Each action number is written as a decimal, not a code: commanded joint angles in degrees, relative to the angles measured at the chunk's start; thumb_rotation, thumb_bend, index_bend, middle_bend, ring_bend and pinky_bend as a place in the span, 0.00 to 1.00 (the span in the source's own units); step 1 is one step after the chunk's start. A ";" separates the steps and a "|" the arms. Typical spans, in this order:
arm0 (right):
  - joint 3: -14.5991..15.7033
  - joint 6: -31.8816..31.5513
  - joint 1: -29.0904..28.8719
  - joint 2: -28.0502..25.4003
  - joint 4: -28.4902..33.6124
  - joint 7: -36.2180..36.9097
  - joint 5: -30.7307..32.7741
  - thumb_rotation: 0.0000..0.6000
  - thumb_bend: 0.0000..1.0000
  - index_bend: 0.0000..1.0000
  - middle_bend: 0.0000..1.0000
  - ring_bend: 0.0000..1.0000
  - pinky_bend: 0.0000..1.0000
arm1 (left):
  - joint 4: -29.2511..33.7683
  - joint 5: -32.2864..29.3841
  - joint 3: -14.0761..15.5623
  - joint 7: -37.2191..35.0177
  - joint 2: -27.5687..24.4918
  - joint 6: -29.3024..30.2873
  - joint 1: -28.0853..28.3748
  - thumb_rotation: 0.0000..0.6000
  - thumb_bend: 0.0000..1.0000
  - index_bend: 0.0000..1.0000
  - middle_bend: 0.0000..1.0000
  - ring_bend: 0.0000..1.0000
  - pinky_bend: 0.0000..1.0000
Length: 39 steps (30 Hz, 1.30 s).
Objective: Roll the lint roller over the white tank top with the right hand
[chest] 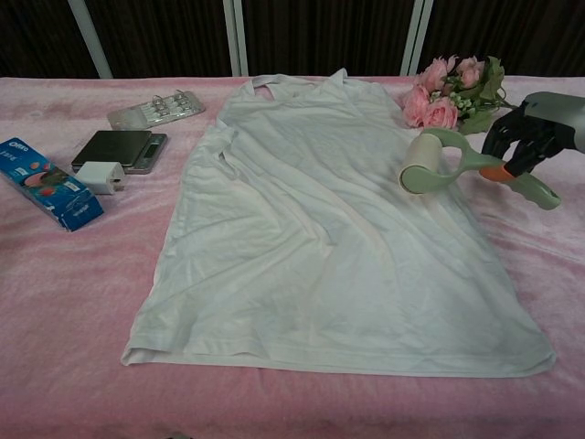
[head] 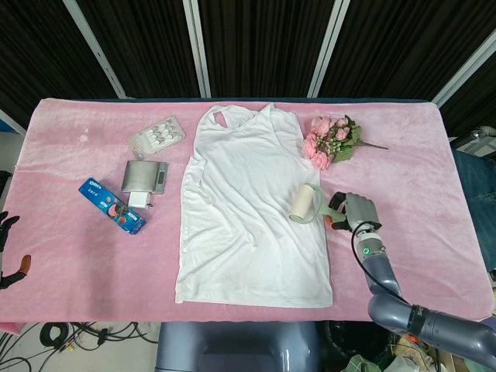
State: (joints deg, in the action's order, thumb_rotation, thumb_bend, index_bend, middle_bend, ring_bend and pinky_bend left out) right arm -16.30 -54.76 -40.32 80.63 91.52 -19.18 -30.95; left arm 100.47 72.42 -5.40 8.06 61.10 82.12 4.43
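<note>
One lint roller (chest: 430, 172) is being held with its drum just above the right edge of the white tank top (chest: 320, 229), its handle stretching sideways toward the right hand (chest: 530, 137), which is gripping that handle. The roller's long axis is running across the shirt. The left hand (head: 8, 248) is hanging well apart, off the table's edge, fingers seemingly apart and holding nothing. The chest view is showing the fingers wrapping the handle; the head view is showing the whole shirt.

One tank top (head: 248, 213), one lint roller (head: 304, 204), one bouquet (head: 333, 141), one scale (head: 144, 177), one blister pack (head: 156, 135).
</note>
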 commanded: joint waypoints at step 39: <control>2.14 -2.32 -17.49 3.66 -0.91 -22.58 16.52 1.00 0.56 0.72 0.50 0.52 0.41 | 0.44 -0.20 -0.09 -0.97 -0.48 -0.43 0.10 1.00 0.39 0.14 0.06 0.04 0.25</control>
State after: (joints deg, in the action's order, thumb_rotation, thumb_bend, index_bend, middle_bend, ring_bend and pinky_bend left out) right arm -14.10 -56.97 -57.71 84.18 90.72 -41.80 -14.38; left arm 100.92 72.21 -5.48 7.09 60.62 81.69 4.53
